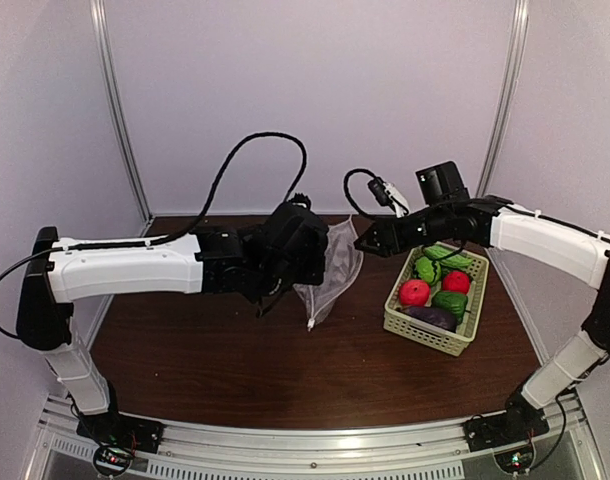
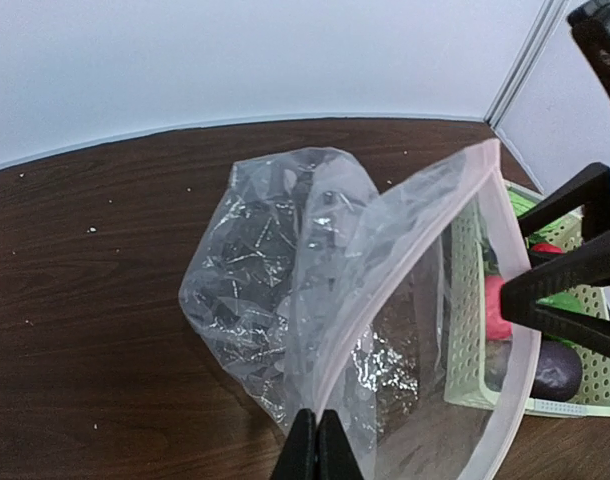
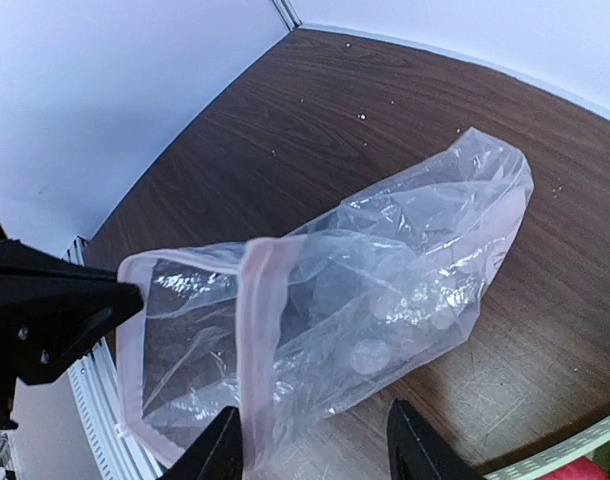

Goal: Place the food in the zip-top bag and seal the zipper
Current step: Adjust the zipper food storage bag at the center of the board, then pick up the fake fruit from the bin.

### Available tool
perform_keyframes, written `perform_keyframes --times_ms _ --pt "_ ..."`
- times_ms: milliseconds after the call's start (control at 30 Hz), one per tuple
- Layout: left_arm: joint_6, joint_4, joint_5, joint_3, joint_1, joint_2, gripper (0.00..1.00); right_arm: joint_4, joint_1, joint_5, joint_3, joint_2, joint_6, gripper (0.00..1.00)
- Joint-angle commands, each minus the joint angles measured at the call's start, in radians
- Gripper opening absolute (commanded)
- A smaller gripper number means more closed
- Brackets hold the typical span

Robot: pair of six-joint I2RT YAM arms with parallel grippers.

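The dark brown wooden worktop (image 1: 235,350) carries everything. Over its middle, the clear crinkly plastic zip-top bag (image 1: 330,270) is held up with its mouth gaping. At 3 o'clock from it stands a pale green perforated plastic basket (image 1: 425,335). The basket holds the small toy food (image 1: 432,317): two red round pieces, green ones and a dark purple one. The left gripper (image 2: 316,445), at the bag's 9 o'clock side, is pinched tight on the mouth edge. The right gripper (image 3: 315,450) stands at 3 o'clock with its jaws partly apart. The bag's pale pinkish zipper strip (image 3: 260,340) runs between them unclamped.
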Motion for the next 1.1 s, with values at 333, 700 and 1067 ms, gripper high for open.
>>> perform_keyframes --times_ms 333,700,1067 --pt "0.171 0.122 0.138 -0.009 0.025 -0.013 0.0 -0.457 -0.271 0.128 0.002 -0.102 -0.553 0.57" --pt "0.165 0.127 0.19 -0.036 0.025 -0.014 0.0 -0.428 -0.305 0.269 -0.02 0.094 -0.617 0.69" --pt "0.16 0.124 0.187 -0.054 0.025 -0.025 0.0 -0.421 -0.292 0.227 0.019 0.229 -0.6 0.83"
